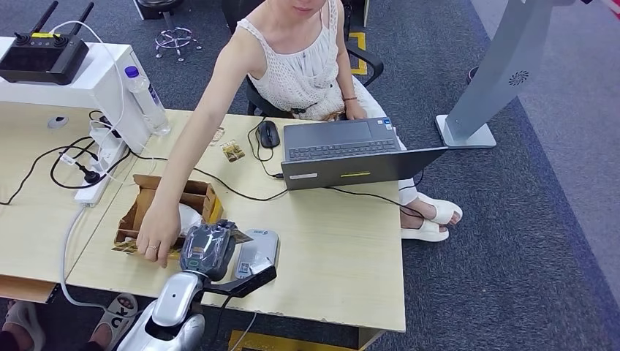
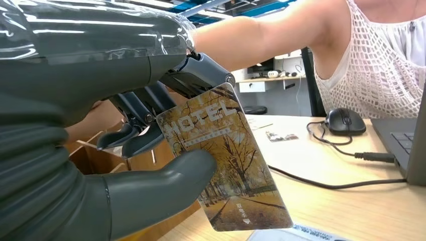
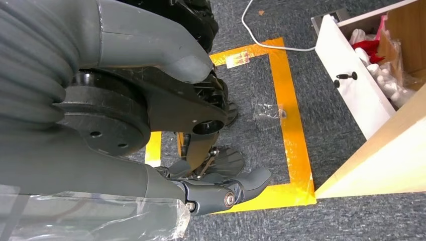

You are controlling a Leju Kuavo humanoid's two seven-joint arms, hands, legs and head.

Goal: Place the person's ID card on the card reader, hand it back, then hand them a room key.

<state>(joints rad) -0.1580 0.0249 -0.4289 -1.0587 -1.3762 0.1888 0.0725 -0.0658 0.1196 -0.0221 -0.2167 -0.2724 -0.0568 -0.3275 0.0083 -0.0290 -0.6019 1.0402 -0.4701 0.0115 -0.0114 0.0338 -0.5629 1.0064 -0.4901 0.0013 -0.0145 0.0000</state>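
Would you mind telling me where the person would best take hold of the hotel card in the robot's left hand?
By the free lower end of the hotel card, pinching its two flat faces from the side away from the left hand. The thumb and fingers clamp the other end.

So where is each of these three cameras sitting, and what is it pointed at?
Head view: high on the robot, looking down at the desk; its left arm and left hand show, beside a person's hand.
Left wrist view: behind the left hand, facing across the desk; thumb and fingers hold a hotel card.
Right wrist view: on the hanging arm, facing the carpet and yellow tape; right hand shows.
Head and left wrist views share the mouse and the person's arm.
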